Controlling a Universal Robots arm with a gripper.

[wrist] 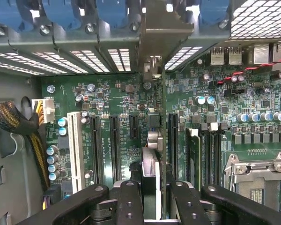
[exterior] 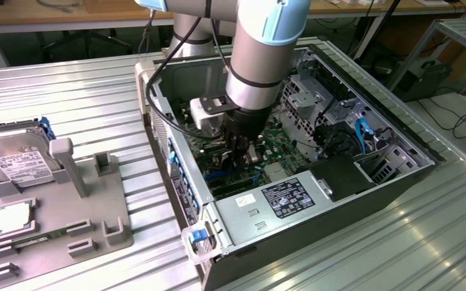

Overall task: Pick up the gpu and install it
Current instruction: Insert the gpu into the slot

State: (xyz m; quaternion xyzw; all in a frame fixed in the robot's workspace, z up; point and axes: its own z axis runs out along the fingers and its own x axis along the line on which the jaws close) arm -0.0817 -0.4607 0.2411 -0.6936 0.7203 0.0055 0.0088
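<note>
Claw [wrist: 151, 197] first: in the wrist view its black fingers [wrist: 129, 201] stand partly closed on either side of the gpu [wrist: 152, 93], which is seen edge-on as a narrow slab running away from the camera, its metal end bracket reaching up toward the slotted rear wall of the computer case [exterior: 395, 182]. The card is held upright on its edge, which I judge is so that its lower connector can meet one of the long black expansion slots [wrist: 113, 145] on the green motherboard [wrist: 122, 103] below; it hangs directly over the slot area, between the slots beside the white slot [wrist: 75, 150] and the memory slots [wrist: 210, 150] near the processor socket [wrist: 257, 178]. Whether the card's edge is already touching a slot I cannot tell. In the exterior view the arm [exterior: 257, 66] reaches straight down into the open case, which lies on its side on the ribbed metal surface [exterior: 87, 103] so the motherboard faces up, and the claw sits low inside, just above the board. The power supply [exterior: 273, 203] fills the near end of the case. Well apart, toward the exterior view's left, a grey parts holder [exterior: 79, 212] stands on the surface, with a hard drive [exterior: 19, 160] propped in it.
</note>
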